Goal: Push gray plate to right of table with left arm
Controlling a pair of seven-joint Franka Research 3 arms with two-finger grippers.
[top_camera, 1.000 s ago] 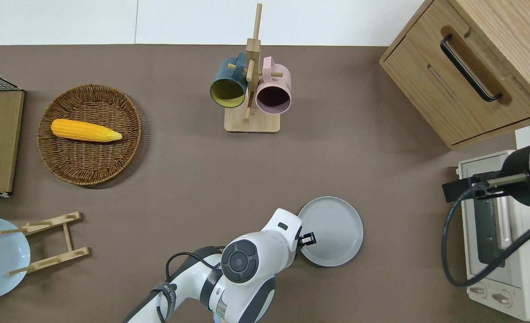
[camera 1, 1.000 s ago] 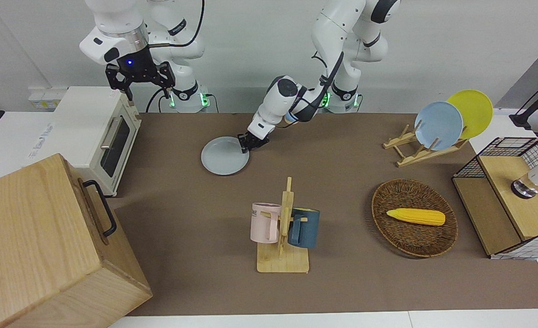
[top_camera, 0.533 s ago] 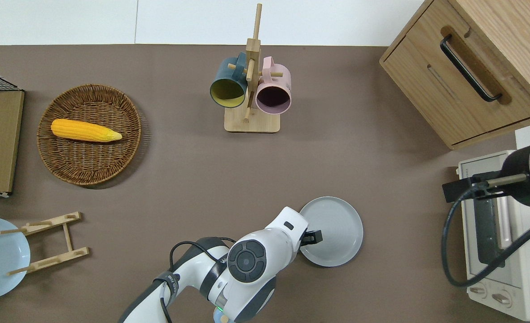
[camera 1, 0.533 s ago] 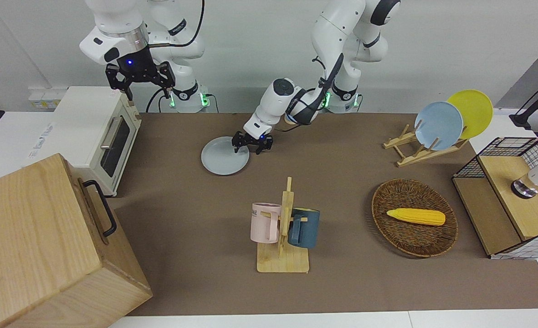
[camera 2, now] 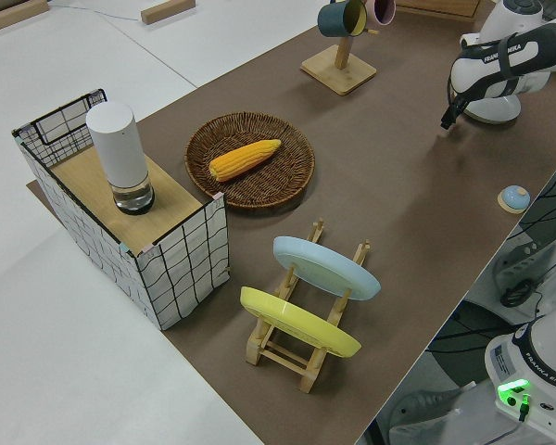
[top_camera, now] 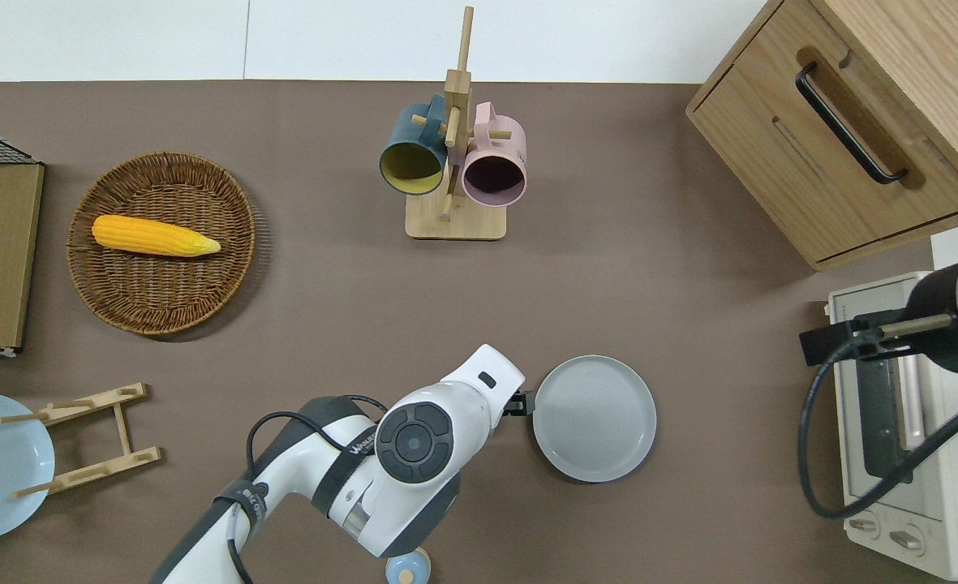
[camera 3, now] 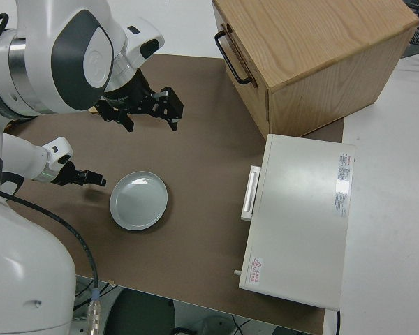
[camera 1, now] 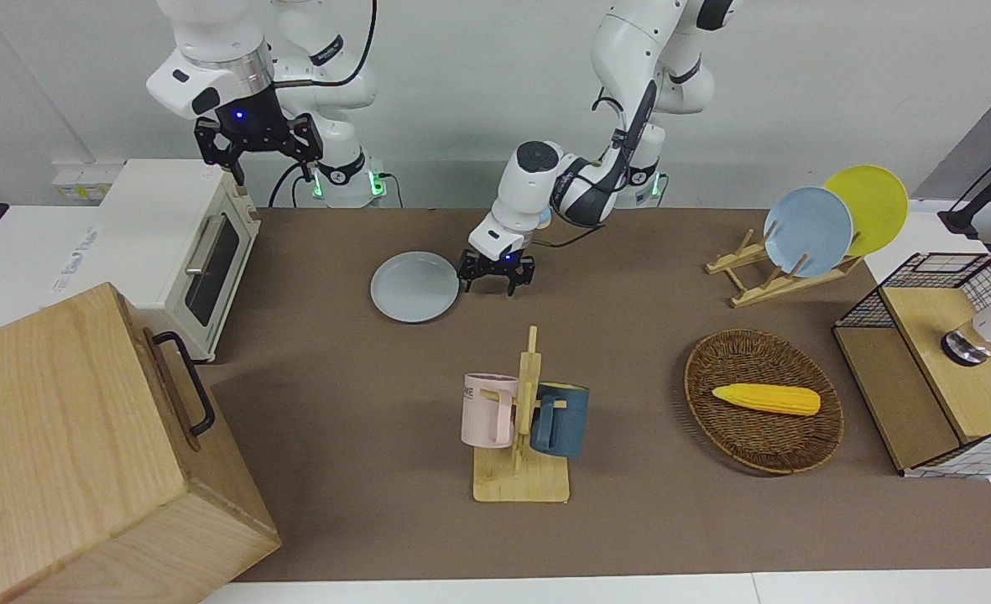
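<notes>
Plate [camera 1: 414, 286] lies flat on the brown bench [camera 1: 646, 520], left of centre in the upper half of the front frame, between the toaster oven [camera 1: 178, 252] and the left gripper [camera 1: 495, 283]. In the overhead frame it sits lower right of centre [top_camera: 594, 418], the gripper [top_camera: 521, 401] just beside its rim on the side toward the left arm's end of the bench; whether they touch I cannot tell. That gripper's 2 fingers [camera 1: 465, 283] stand apart, holding nothing. The right gripper [camera 1: 247, 144], parked in the upper left of the front frame, also has its fingers apart. A mug stand [camera 1: 524, 436] is lower centre.
</notes>
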